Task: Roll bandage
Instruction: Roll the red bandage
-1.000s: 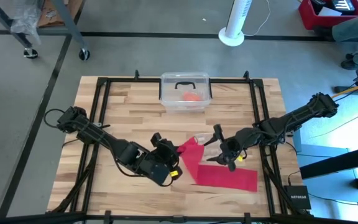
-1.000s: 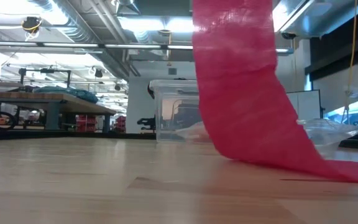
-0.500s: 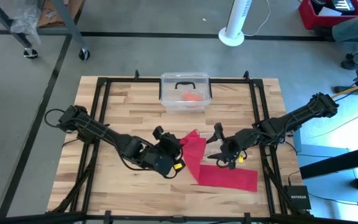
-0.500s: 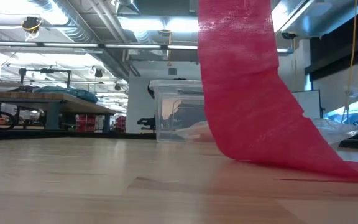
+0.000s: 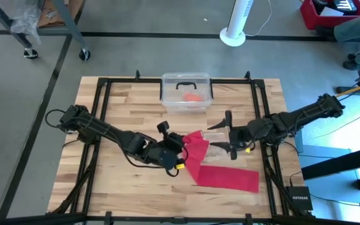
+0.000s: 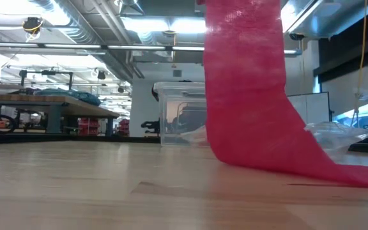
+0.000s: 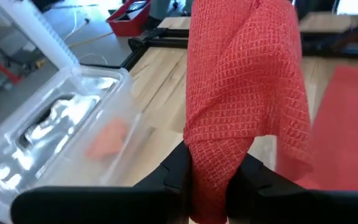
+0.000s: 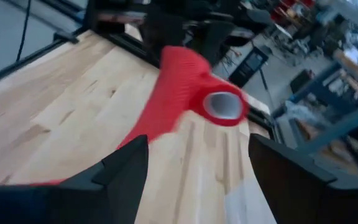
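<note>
Left gripper (image 7: pixel 207 171): clenched on the bandage's lifted end.

Bandage (image 5: pixel 220 176): soft open-weave red cloth; we judge it light and limp, best pinched at its end. It rises from the wooden table (image 5: pixel 124 103) just in front of the clear lidded box (image 5: pixel 186 92); its tail lies flat.

Box: holds an orange-red lump (image 5: pixel 193 97).

Right gripper (image 5: pixel 233 135): released, fingers spread, beside the bandage.

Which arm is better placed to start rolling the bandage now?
Probably the left. The left gripper is shut on the bandage, holding one end raised above the table. The right gripper is open beside it and holds nothing.
</note>
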